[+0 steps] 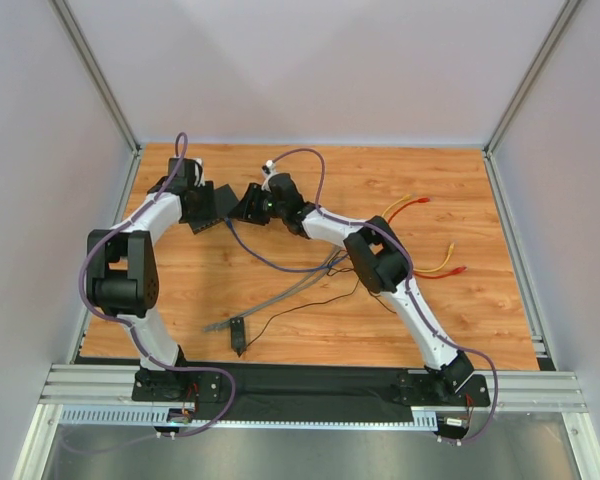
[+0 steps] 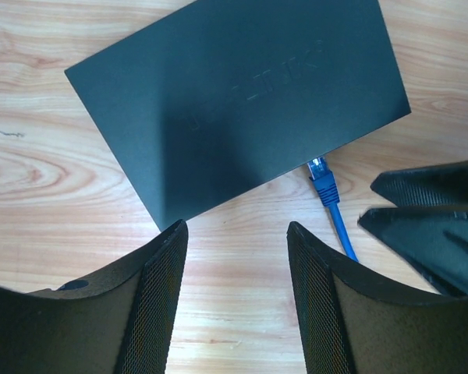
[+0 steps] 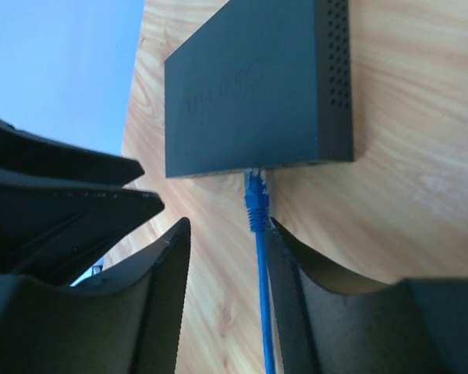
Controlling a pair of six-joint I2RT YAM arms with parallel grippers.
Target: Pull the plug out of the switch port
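The flat black switch lies at the back left of the wooden table; it also shows in the left wrist view and the right wrist view. A blue plug on a blue cable sits in a port on the switch's near edge; it also shows in the left wrist view. My right gripper is open, with the cable running between the jaws, close along the right finger. My left gripper is open and empty, just short of the switch's corner. In the top view both grippers flank the switch.
A small black adapter block on a thin black wire lies near the front. Grey cables cross the middle. Orange, yellow and red-tipped cables lie at the right. Grey walls enclose the table.
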